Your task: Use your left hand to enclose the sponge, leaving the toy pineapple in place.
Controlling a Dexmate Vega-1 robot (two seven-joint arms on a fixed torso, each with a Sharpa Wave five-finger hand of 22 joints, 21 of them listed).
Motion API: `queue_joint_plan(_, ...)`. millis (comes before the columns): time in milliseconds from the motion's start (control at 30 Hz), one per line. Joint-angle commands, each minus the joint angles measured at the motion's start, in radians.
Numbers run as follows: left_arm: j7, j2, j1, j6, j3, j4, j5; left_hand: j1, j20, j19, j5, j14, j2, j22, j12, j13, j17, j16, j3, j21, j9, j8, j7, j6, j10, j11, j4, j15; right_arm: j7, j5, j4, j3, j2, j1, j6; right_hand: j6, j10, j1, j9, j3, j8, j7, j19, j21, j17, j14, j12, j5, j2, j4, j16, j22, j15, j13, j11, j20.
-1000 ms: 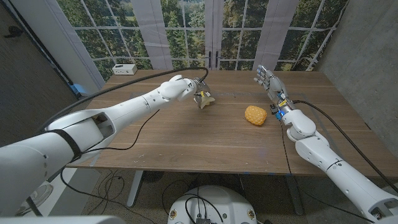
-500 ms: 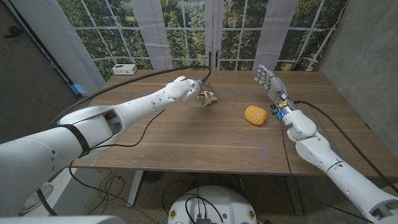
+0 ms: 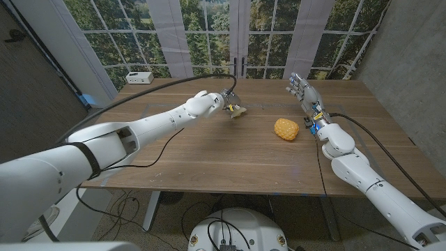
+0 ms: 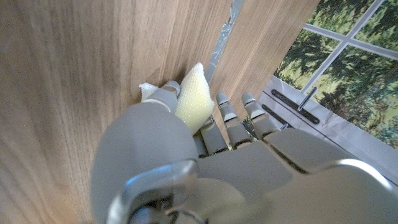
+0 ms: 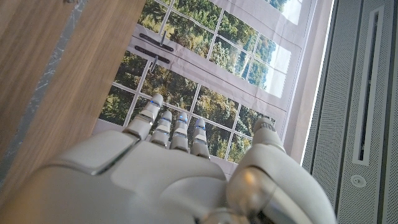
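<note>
Sponge point(image 3: 235, 110), pale yellow and seemingly light and soft, sat pinched in the left hand point(image 3: 209, 102) at the far middle of the wooden table point(image 3: 209, 157); it looked best taken across its broad faces. Farther right, the toy pineapple point(image 3: 286, 129) lay apart, and the right hand point(image 3: 304, 93) stood open-fingered before tall windows point(image 3: 209, 31).

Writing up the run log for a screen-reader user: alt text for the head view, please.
The robot's left hand holds a pale yellow sponge over the far middle of a wooden table. A toy pineapple lies to its right, untouched, and the right hand stands open past it, fingers spread, holding nothing.
</note>
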Motion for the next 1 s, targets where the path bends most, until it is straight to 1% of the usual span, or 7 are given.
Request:
queue_joint_plan(33, 0.101, 0.032, 0.045, 0.071, -0.034, -0.053, -0.023, 0.014, -0.002, 0.009, -0.007, 0.023, 0.000, 0.000, 0.008, 0.013, 0.003, -0.003, 0.019, 0.004, 0.009, 0.016, -0.088, 0.240, 0.051, -0.040, -0.001, -0.157, 0.005, 0.003, 0.012, -0.002, 0.004, 0.006, 0.003, 0.007, 0.008, 0.002, 0.003, 0.007, 0.000, -0.002, 0.008, 0.002, 0.001, 0.012, 0.002, 0.002, 0.007, 0.000, -0.002, 0.003, 0.003, 0.005, -0.003, 0.000)
queue_joint_plan(367, 0.110, 0.053, 0.065, 0.108, -0.101, -0.103, -0.091, 0.016, -0.001, 0.017, -0.005, 0.039, 0.000, 0.000, 0.012, 0.024, 0.004, -0.004, 0.029, 0.006, 0.020, 0.027, -0.084, 0.248, 0.066, -0.041, -0.001, -0.160, 0.001, 0.002, 0.001, -0.001, 0.000, 0.005, -0.002, 0.008, 0.008, 0.002, 0.003, 0.008, 0.000, -0.001, 0.008, 0.001, 0.001, 0.012, 0.001, 0.002, 0.008, 0.000, -0.002, 0.003, 0.003, 0.005, -0.004, 0.000)
queue_joint_plan(533, 0.143, 0.067, 0.081, 0.143, -0.127, -0.138, -0.094, 0.016, -0.001, 0.018, -0.005, 0.042, -0.002, 0.000, 0.012, 0.029, 0.004, -0.006, 0.033, 0.005, 0.024, 0.030, -0.081, 0.248, 0.068, -0.040, -0.001, -0.160, 0.001, -0.001, -0.001, -0.002, 0.000, 0.005, -0.001, 0.009, 0.008, 0.002, 0.003, 0.008, 0.000, -0.002, 0.009, 0.001, 0.001, 0.012, 0.001, 0.002, 0.007, 0.000, -0.003, 0.003, 0.003, 0.005, -0.004, -0.001)
queue_joint_plan(767, 0.145, 0.080, 0.089, 0.149, -0.144, -0.164, -0.109, 0.018, 0.000, 0.019, -0.005, 0.045, -0.004, 0.000, 0.012, 0.034, 0.004, -0.008, 0.036, 0.005, 0.029, 0.035, -0.080, 0.250, 0.071, -0.039, -0.003, -0.160, -0.002, -0.004, -0.005, -0.004, 0.000, 0.003, -0.002, 0.008, 0.009, 0.002, 0.003, 0.008, 0.000, -0.001, 0.009, 0.001, 0.001, 0.013, 0.001, 0.002, 0.007, 0.000, -0.003, 0.003, 0.003, 0.005, -0.003, -0.001)
queue_joint_plan(933, 0.141, 0.087, 0.101, 0.150, -0.167, -0.183, -0.141, 0.019, 0.000, 0.019, -0.005, 0.047, -0.005, 0.000, 0.012, 0.039, 0.004, -0.010, 0.039, 0.005, 0.033, 0.039, -0.078, 0.252, 0.073, -0.039, -0.005, -0.160, -0.003, -0.004, -0.010, -0.004, 0.000, 0.002, -0.005, 0.008, 0.010, 0.002, 0.003, 0.009, 0.000, -0.001, 0.009, 0.001, 0.001, 0.012, 0.001, 0.002, 0.007, -0.001, -0.003, 0.003, 0.002, 0.005, -0.003, -0.001)
queue_joint_plan(967, 0.143, 0.088, 0.111, 0.152, -0.184, -0.189, -0.167, 0.019, 0.000, 0.019, -0.005, 0.047, -0.005, 0.000, 0.012, 0.040, 0.004, -0.010, 0.040, 0.004, 0.033, 0.040, -0.079, 0.253, 0.073, -0.039, -0.005, -0.160, -0.006, -0.005, -0.013, -0.005, 0.000, 0.002, -0.007, 0.008, 0.010, 0.002, 0.003, 0.009, 0.000, -0.002, 0.009, 0.001, 0.001, 0.012, 0.001, 0.002, 0.007, -0.001, -0.003, 0.003, 0.002, 0.005, -0.004, -0.002)
queue_joint_plan(1000, 0.119, 0.088, 0.108, 0.149, -0.187, -0.192, -0.180, 0.019, 0.001, 0.020, -0.005, 0.048, -0.005, 0.000, 0.012, 0.041, 0.004, -0.010, 0.040, 0.004, 0.034, 0.041, -0.078, 0.254, 0.074, -0.039, -0.005, -0.160, -0.004, -0.006, -0.012, -0.006, 0.000, 0.002, -0.005, 0.008, 0.010, 0.002, 0.003, 0.009, 0.000, -0.002, 0.009, 0.001, 0.001, 0.013, 0.001, 0.002, 0.007, -0.001, -0.003, 0.003, 0.002, 0.005, -0.003, -0.001)
